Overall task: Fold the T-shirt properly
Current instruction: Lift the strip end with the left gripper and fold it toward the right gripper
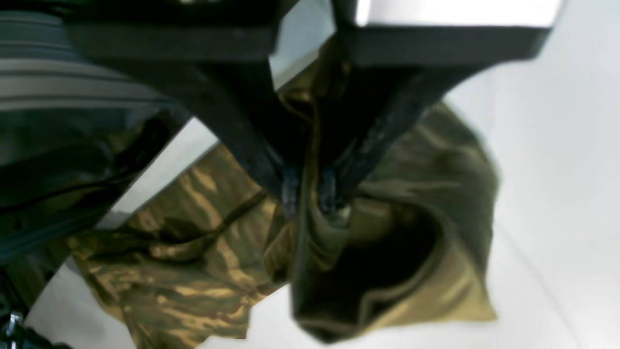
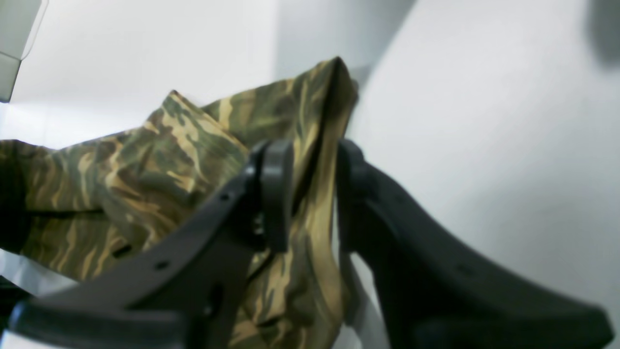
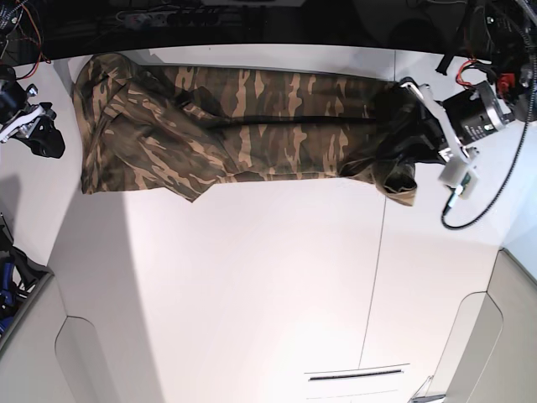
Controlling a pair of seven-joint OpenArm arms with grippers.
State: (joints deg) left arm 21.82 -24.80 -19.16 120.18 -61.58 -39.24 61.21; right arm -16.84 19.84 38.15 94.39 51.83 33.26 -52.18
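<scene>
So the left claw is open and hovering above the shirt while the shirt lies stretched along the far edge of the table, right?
Not quite. The left claw is shut on the shirt, pinching a bunched fold, as the left wrist view shows. The rest holds: the shirt is stretched along the table's far edge.

Both grippers are matte black: the left gripper (image 1: 310, 191) has long tapering fingers with scuffed, worn tips beneath a blocky black-and-silver housing; the right gripper (image 2: 312, 194) has curved fingers with small screw holes and rounded pads. Black cables trail from the left arm's cylindrical wrist (image 3: 474, 117).
</scene>
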